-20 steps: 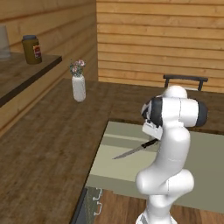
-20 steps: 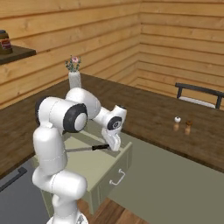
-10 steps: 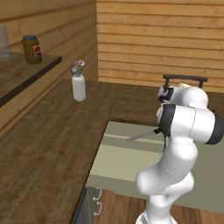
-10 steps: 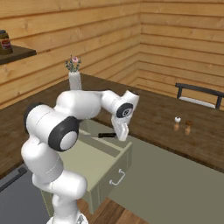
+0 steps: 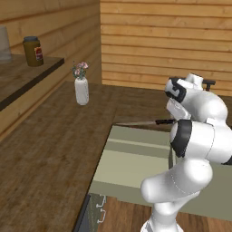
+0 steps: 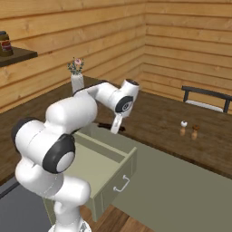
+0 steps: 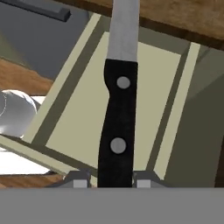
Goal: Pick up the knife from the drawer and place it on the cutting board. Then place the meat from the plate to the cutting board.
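My gripper is shut on the knife, its fingertips pinching the end of the black riveted handle. The silver blade points away from the hand. In the left base view the knife hangs level over the back edge of the open pale drawer, held by the gripper. From the right, the gripper hovers above the far corner of the drawer. The drawer floor lies bare beneath the knife. The cutting board, the plate and the meat are out of view.
A white vase with flowers stands on the dark wooden counter to the left. A jar sits on a wall shelf. Two small shakers stand on the counter at the right, near a dark chair back.
The arm has swung to the right and back, carrying the knife up from over the drawer's middle to its rear edge. The blade has turned from slanting to level.
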Controlling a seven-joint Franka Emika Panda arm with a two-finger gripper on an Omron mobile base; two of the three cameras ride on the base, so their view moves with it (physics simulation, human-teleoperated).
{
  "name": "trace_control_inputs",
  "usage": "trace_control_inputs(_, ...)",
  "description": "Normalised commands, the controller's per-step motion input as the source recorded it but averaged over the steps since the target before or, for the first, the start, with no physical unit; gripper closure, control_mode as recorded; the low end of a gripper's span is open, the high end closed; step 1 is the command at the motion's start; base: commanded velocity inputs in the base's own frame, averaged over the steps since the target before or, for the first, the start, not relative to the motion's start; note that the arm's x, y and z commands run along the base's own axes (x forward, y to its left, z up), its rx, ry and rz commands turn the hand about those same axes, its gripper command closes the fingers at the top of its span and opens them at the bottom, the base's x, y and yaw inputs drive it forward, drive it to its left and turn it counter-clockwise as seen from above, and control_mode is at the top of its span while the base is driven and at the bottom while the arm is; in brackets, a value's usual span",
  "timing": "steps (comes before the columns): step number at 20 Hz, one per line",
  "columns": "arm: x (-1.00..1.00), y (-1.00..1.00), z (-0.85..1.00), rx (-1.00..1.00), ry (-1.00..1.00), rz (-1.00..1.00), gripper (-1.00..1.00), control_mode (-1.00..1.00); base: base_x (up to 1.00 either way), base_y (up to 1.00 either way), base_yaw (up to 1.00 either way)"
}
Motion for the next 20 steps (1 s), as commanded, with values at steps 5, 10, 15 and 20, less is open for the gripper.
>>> trace_control_inputs(5,-0.08,0.57,0.07,-0.11,0.00,-0.57,1.00,-1.00,0.00,0.00,0.00)
trace_control_inputs(10,-0.10,0.21,0.00,-0.18,0.03,-0.61,1.00,-1.00,0.00,0.00,0.00)
trace_control_inputs(15,-0.70,0.22,0.00,-0.03,-0.04,-0.60,1.00,-1.00,0.00,0.00,0.00)
trace_control_inputs(20,-1.00,0.32,-0.04,0.06,-0.17,-0.60,1.00,-1.00,0.00,0.00,0.00)
